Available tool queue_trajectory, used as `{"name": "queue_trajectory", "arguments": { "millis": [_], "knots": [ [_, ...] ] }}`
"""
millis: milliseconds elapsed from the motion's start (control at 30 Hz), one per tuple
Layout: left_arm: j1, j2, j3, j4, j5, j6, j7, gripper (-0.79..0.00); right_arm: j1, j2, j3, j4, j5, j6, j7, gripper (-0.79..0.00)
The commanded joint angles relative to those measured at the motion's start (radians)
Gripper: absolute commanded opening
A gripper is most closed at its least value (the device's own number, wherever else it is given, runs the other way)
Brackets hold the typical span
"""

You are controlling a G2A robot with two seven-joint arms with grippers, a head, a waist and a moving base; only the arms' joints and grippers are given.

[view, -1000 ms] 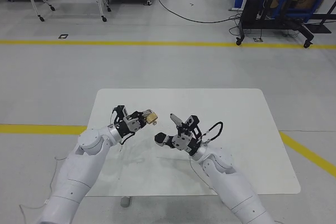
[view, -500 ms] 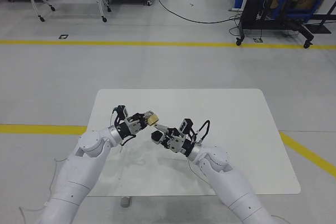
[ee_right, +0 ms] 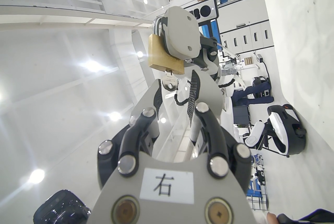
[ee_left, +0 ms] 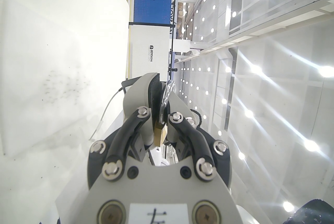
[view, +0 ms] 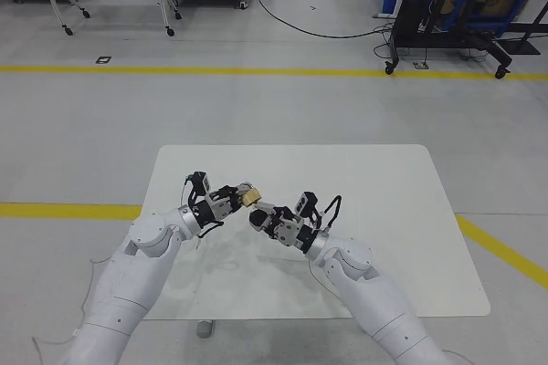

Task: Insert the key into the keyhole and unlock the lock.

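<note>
Now, above table point(view: 393, 182), just left of top-view centre, clamps left gripper point(ee_left: 163, 94) on lock point(ee_right: 163, 55), keyhole point(ee_right: 169, 71) facing right gripper point(ee_right: 177, 86). Closes right fingers point(ee_right: 194, 89), either side of key point(ee_right: 169, 83), seated in lock, shaft in line with lock body. Likely calls for closing fully, then twisting.

Top view looks down on the table point(view: 393, 182); both wrist views share the lock point(ee_right: 163, 56).
</note>
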Motion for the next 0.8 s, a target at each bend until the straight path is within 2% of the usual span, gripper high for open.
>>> {"name": "queue_trajectory", "arguments": {
  "millis": [0,67,100,567,667,767],
  "knots": [
    [0.001,0.0,0.002,-0.002,0.003,-0.001,-0.001,-0.785,0.0,0.0,-0.001,0.0,-0.002,-0.003,-0.003,-0.588],
    [0.001,0.0,0.003,-0.003,0.005,-0.001,-0.002,-0.785,0.001,0.001,0.001,0.002,-0.006,-0.002,-0.007,-0.64],
    [0.001,-0.001,0.003,-0.003,0.006,-0.001,-0.003,-0.785,0.002,0.001,0.001,0.002,-0.008,-0.001,-0.008,-0.785],
    [0.01,-0.002,0.005,-0.014,0.026,-0.023,0.013,-0.785,-0.005,0.001,0.006,-0.006,0.017,0.004,-0.021,-0.785],
    [0.015,-0.001,0.003,-0.023,0.041,-0.037,0.026,-0.785,-0.006,-0.003,0.005,0.002,0.077,0.024,-0.018,-0.785],
    [0.025,0.0,-0.003,-0.038,0.056,-0.063,0.044,-0.785,-0.004,-0.011,0.016,0.024,0.232,0.09,-0.01,-0.785]
  ]
}}
